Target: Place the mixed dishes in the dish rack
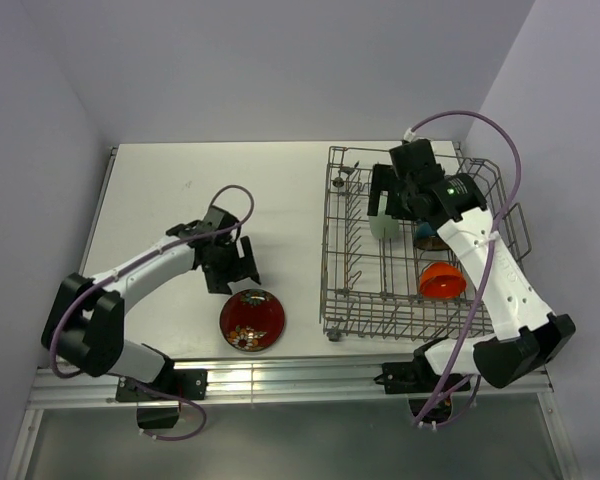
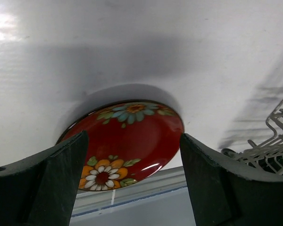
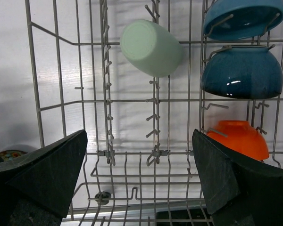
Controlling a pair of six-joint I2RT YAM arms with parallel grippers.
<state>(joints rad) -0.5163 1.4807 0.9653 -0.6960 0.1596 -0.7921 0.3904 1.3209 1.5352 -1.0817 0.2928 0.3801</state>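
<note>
The red patterned plate (image 1: 252, 320) lies flat on the white table near its front edge. My left gripper (image 1: 242, 276) is open and empty just behind it; in the left wrist view the plate (image 2: 132, 136) lies between and beyond the fingers of that gripper (image 2: 134, 174). The grey wire dish rack (image 1: 330, 250) stands at the right. In it lie the pale green cup (image 3: 151, 47) on its side, a blue bowl (image 3: 243, 16), a darker bowl (image 3: 240, 70) that looks dark blue, and the orange-red bowl (image 3: 240, 139). My right gripper (image 1: 392, 206) hangs open and empty above the rack, over the cup (image 1: 385, 226).
The table's front edge is a metal rail (image 1: 280, 380) close to the plate. White walls close in the table at the back and both sides. A rack corner with a wheel (image 2: 278, 141) shows to the right of the plate. Upright tines (image 3: 153, 122) line the rack floor.
</note>
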